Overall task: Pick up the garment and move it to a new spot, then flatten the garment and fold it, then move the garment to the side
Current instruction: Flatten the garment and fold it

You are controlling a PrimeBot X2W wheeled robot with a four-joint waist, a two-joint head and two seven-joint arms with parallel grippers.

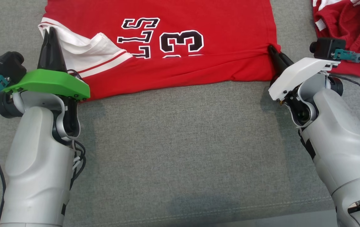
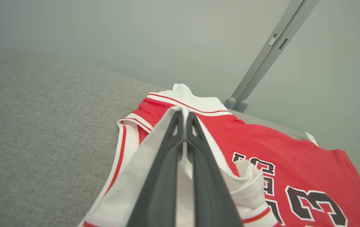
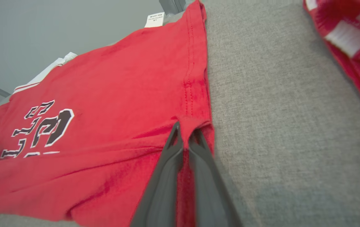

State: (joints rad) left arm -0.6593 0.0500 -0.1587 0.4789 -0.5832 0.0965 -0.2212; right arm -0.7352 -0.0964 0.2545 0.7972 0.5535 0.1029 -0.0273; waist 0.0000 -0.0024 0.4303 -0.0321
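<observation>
the garment (image 1: 230, 37), a red jersey, is laid on grey fabric (image 1: 180, 142), its far part cut off in the head view. its white trim (image 1: 76, 44) is pinched by the closed left claw (image 1: 51, 31), its hem corner (image 1: 266, 67) by the closed right claw (image 1: 273, 50).

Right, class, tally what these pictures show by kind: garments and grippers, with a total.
Red garments: 2 (the jersey, a second garment at the far right)
Grippers: 2 (left gripper, right gripper, both shut on the jersey)
Total: 4
</observation>
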